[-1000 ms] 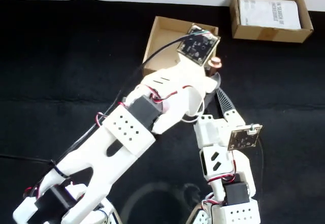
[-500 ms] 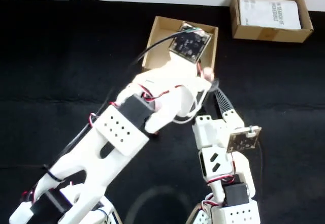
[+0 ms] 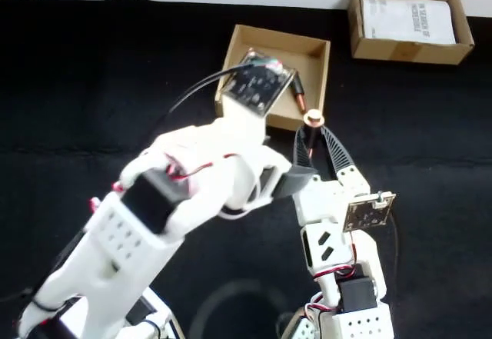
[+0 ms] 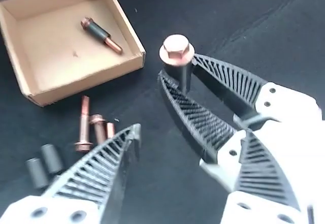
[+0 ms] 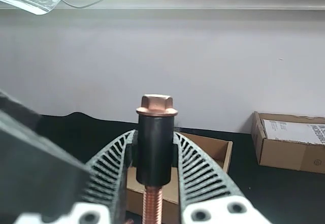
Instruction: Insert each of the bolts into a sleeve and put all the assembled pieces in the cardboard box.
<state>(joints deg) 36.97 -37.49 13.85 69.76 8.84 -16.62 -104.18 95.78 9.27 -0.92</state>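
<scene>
**Desk:** What does the right claw (image 5: 154, 135) have?

**Photographer:** A copper bolt (image 5: 156, 104) seated in a black sleeve (image 5: 154, 158), head uppermost. The fingers are closed to the sleeve's width, one pressing each side. The threaded shank shows below the sleeve.

**Desk:** And the cardboard box (image 3: 231, 54)?

**Photographer:** It sits just ahead of that claw's tips, open-topped. One assembled piece (image 4: 101, 35) lies slantwise on its floor. The held bolt is outside the box, just short of the corner nearest the claw.

**Desk:** The other claw?

**Photographer:** The left claw (image 4: 190, 132) is spread wide with nothing in it, close by the right claw. I cannot tell whether the two touch. Just off one of its fingertips, loose bolts (image 4: 84, 125) and two loose sleeves (image 4: 51, 158) lie on the black cloth (image 3: 92, 85). They are just outside the box's near wall.

**Desk:** Any other container?

**Photographer:** A second box (image 3: 407, 47) sits beyond the right claw and off to its right, well apart from the first. It holds a printed sheet (image 3: 403, 18).

**Desk:** Room to move?

**Photographer:** There is open cloth on the right claw's right. On its left the left arm (image 3: 177, 193) crowds in, its wrist hanging over the box's near wall.
</scene>
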